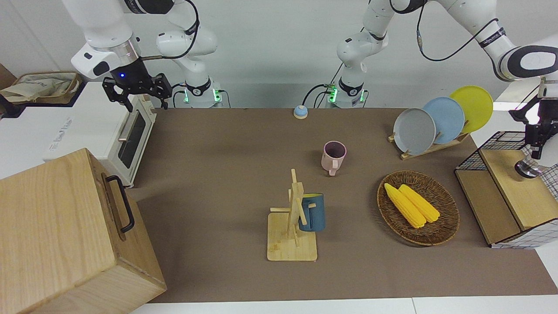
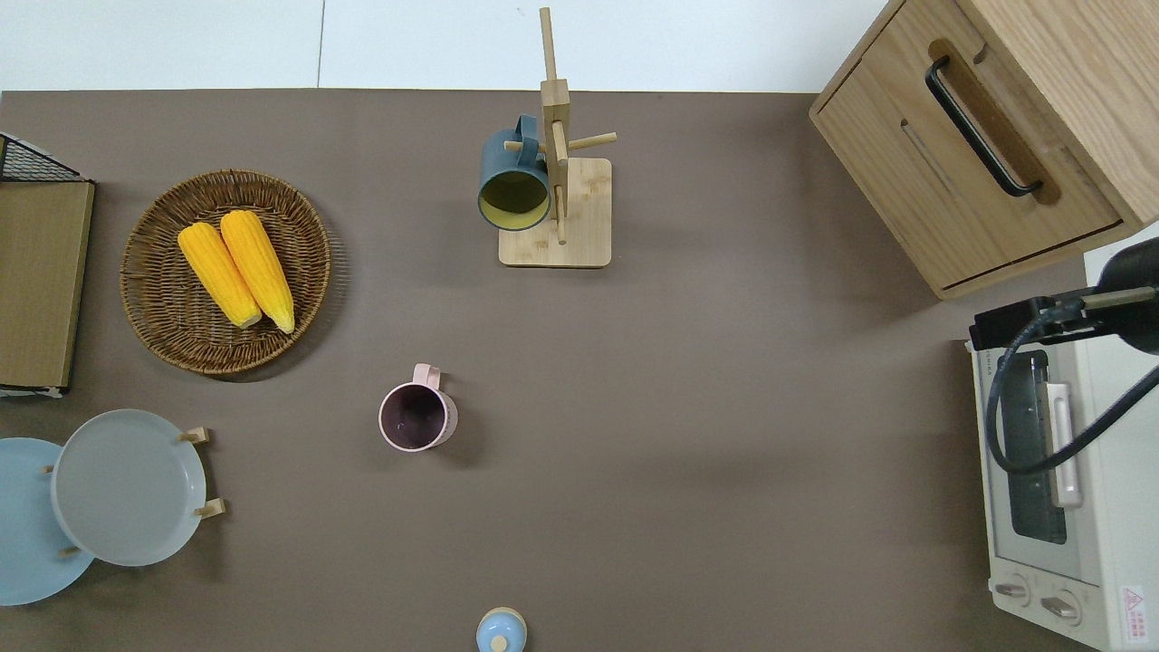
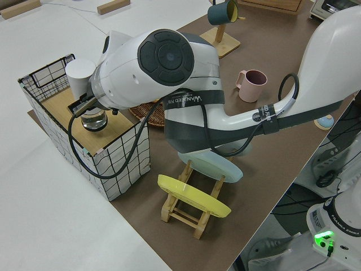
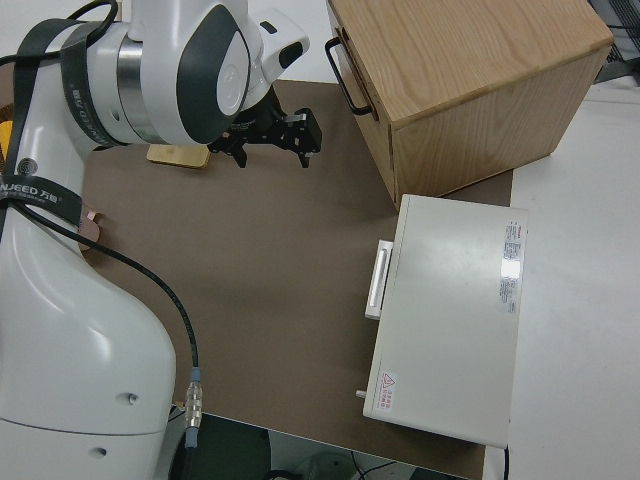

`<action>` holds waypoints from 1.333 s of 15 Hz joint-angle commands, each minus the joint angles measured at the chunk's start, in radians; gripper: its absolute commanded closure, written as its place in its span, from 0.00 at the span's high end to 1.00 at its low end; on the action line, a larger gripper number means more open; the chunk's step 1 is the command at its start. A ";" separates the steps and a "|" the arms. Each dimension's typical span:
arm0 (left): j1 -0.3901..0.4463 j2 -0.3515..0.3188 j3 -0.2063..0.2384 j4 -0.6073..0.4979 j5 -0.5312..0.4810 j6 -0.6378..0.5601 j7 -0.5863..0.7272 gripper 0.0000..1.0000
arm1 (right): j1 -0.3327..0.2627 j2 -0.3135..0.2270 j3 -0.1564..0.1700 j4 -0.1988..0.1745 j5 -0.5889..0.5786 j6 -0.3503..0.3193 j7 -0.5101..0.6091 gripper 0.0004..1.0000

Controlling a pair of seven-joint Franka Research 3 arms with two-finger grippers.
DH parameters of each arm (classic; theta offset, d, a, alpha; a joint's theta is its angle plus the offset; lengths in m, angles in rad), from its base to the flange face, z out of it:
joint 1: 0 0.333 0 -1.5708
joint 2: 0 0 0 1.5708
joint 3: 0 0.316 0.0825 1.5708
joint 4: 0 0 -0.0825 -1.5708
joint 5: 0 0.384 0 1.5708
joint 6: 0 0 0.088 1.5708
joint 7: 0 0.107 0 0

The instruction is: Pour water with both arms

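The left claw point(image 1: 535, 144) hangs over the wire-mesh crate with wooden shelves point(image 1: 505, 192) at the left arm's end of the brown bench point(image 1: 226, 174), and by it is a white cylinder with a clear, metal-rimmed base point(image 1: 527, 168) above the crate's upper shelf. Whether its fingers are spread or closed I cannot tell, and contact with the cylinder cannot be made out either. In the left side view the white cylinder point(image 3: 80, 73) shows at the wrist, right over its clear base.

The right claw point(image 1: 136, 89) hangs with its black fingers spread wide and holding nothing — it is up at the white toaster oven point(image 1: 126, 131) at the right arm's end of the bench.

A pink mug point(image 1: 334, 156) stands upright near the middle of the bench, its handle pointing away from the robots. Farther from the robots, a dark blue mug with a yellow inside point(image 1: 312, 212) hangs tilted on a wooden mug tree point(image 1: 293, 218). Toward the left arm's end, a round wicker basket point(image 1: 440, 226) holds two yellow corn cobs point(image 1: 412, 203) side by side. Nearer to the robots than the basket, a wooden rack point(image 1: 429, 148) carries a grey plate point(image 1: 414, 131), a light blue plate point(image 1: 449, 115) and a yellow plate point(image 1: 475, 104) on edge. A large wooden box with a black handle point(image 1: 65, 235) sits beside the oven, farther from the robots.
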 commanded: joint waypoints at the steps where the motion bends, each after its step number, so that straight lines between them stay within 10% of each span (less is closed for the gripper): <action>1: 0.005 0.039 -0.005 0.056 -0.033 0.012 0.027 0.00 | 0.002 -0.003 -0.001 0.003 0.000 0.001 -0.013 0.99; 10: 0.005 0.070 -0.015 0.058 -0.033 0.019 0.028 0.12 | 0.002 -0.005 -0.001 0.003 0.002 -0.001 -0.013 0.99; 11: 0.005 0.070 -0.015 0.058 -0.033 0.019 0.028 0.25 | 0.002 -0.005 -0.001 0.003 0.000 -0.001 -0.013 0.99; 13: 0.005 0.070 -0.015 0.061 -0.033 0.019 0.027 0.99 | 0.002 -0.005 -0.001 0.006 0.000 -0.001 -0.013 0.99; 20: 0.011 0.059 0.000 0.101 0.011 -0.031 -0.007 1.00 | 0.002 -0.005 -0.001 0.006 0.002 -0.001 -0.013 0.99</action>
